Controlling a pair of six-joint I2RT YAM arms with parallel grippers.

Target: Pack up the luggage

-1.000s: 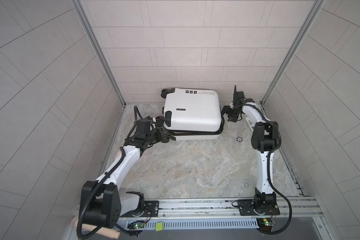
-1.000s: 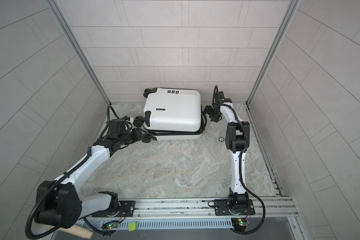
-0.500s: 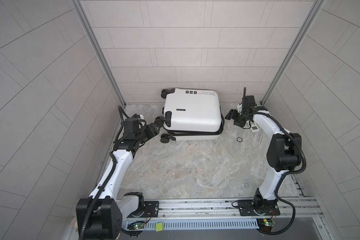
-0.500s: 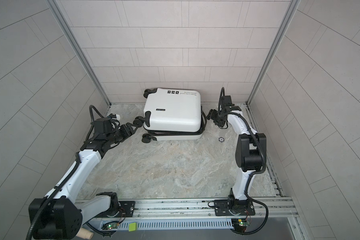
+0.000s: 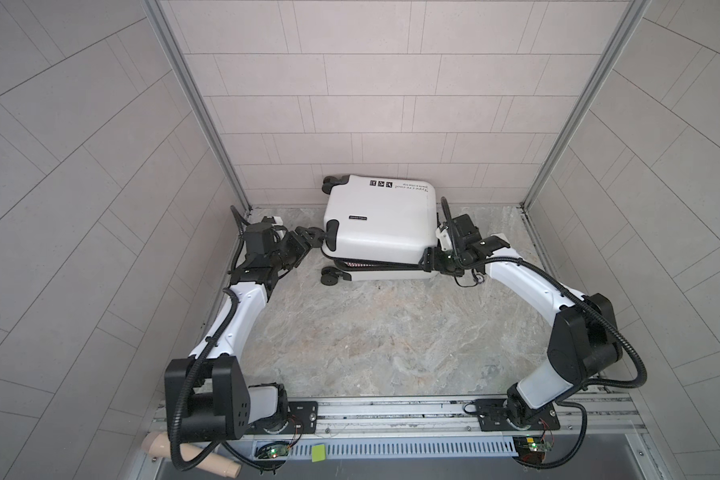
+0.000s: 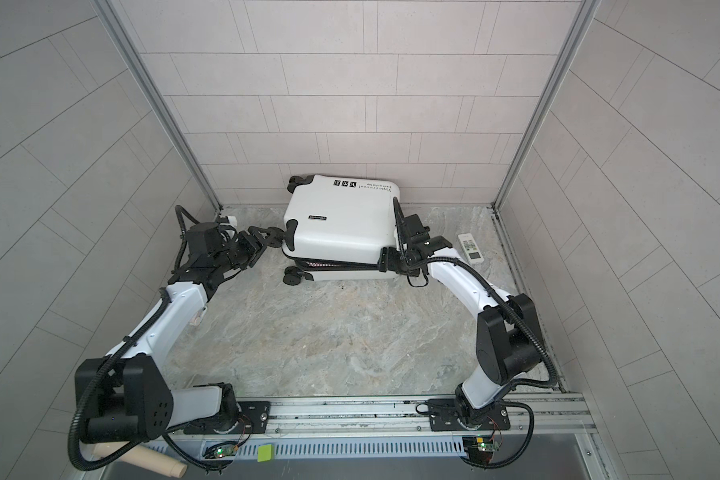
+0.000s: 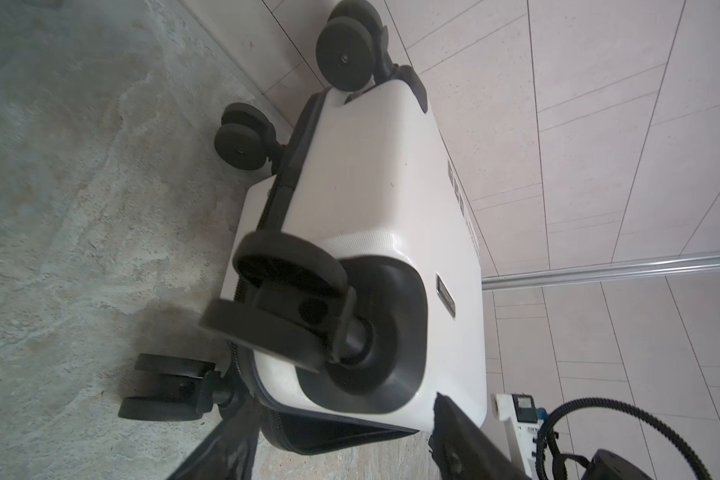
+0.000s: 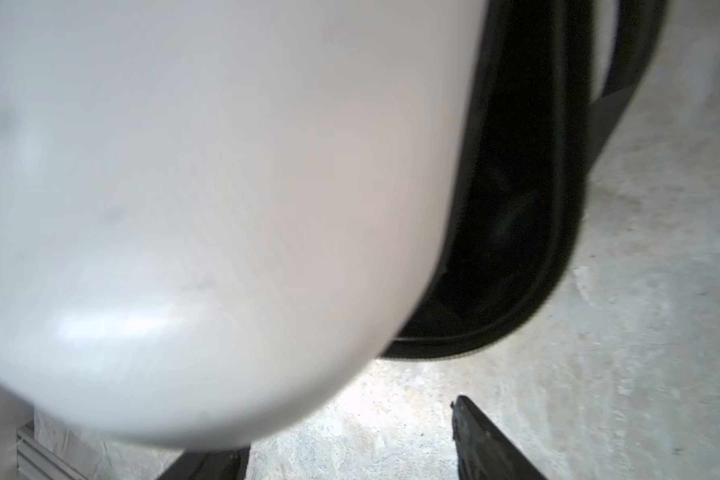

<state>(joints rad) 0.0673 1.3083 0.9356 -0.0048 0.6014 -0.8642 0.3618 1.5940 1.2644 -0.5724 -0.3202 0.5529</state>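
The luggage (image 5: 381,224), a small white hard-shell case with black wheels, is pictured lying flat on the marbled floor (image 5: 391,332). The tiled back wall (image 5: 375,124) stands directly behind it. The upper shell is seen sitting slightly askew on the lower one. A red-and-white strip (image 5: 356,263) is glimpsed in the gap along the luggage's near seam.

At the luggage's near left corner, the left gripper (image 5: 313,237) is held just beside a wheel (image 5: 331,228) of the upper shell. Its fingers (image 7: 458,440) are shown spread wide in the left wrist view, and nothing is clasped between them.

At the luggage's near right corner, the right gripper (image 5: 427,261) is brought close against the seam. Its fingers (image 8: 487,449) are likewise parted, with the blurred white shell filling most of the right wrist view. Whether the shell is touched cannot be told.

A white remote control (image 6: 470,248) is seen on the floor in a top view, off the luggage's right side and apart from it.
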